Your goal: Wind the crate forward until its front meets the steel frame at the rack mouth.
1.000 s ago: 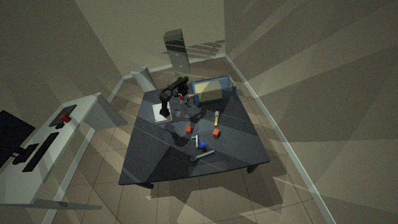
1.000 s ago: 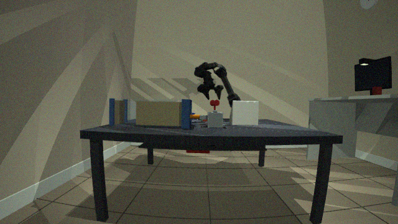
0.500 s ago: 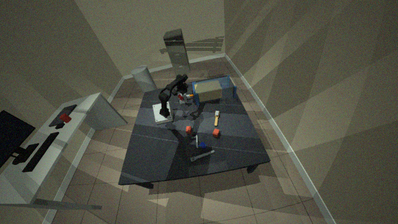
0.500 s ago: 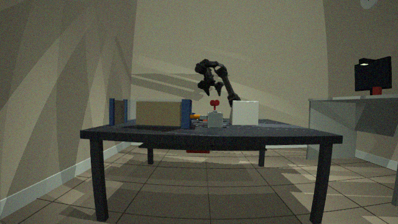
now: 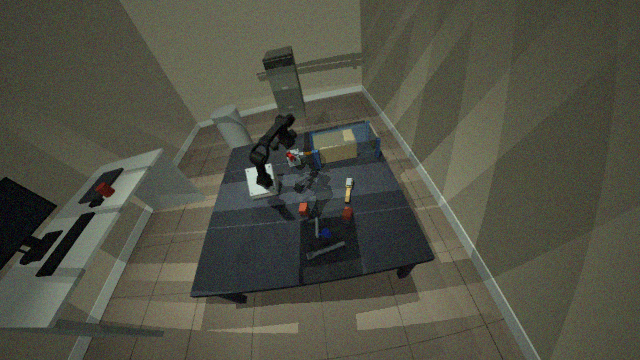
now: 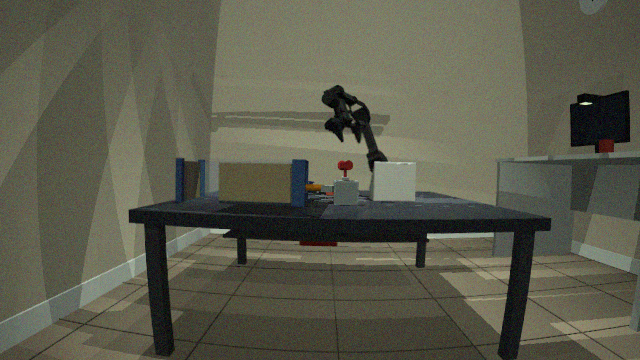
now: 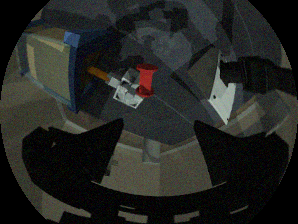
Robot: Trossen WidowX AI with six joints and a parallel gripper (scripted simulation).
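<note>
At upper centre of the top view, my parallel-jaw gripper (image 5: 289, 141) (image 6: 350, 139) (image 7: 158, 123), fingers wide apart and empty, hovers above the red-handled hand winch (image 5: 295, 161) (image 6: 346, 192) (image 7: 127, 95); the tan crate (image 5: 337, 149) (image 6: 256, 182) (image 7: 49, 62) lies right of it, seemingly against the blue frame (image 5: 314, 159) (image 6: 300, 183) (image 7: 74, 82). Probable step: final withdrawal; next, retreat clear.

On the dark worktop (image 5: 250, 250) (image 6: 450, 224), a winch (image 5: 295, 159) (image 6: 346, 192) (image 7: 129, 96) and two red blocks (image 5: 303, 209) are resting.
</note>
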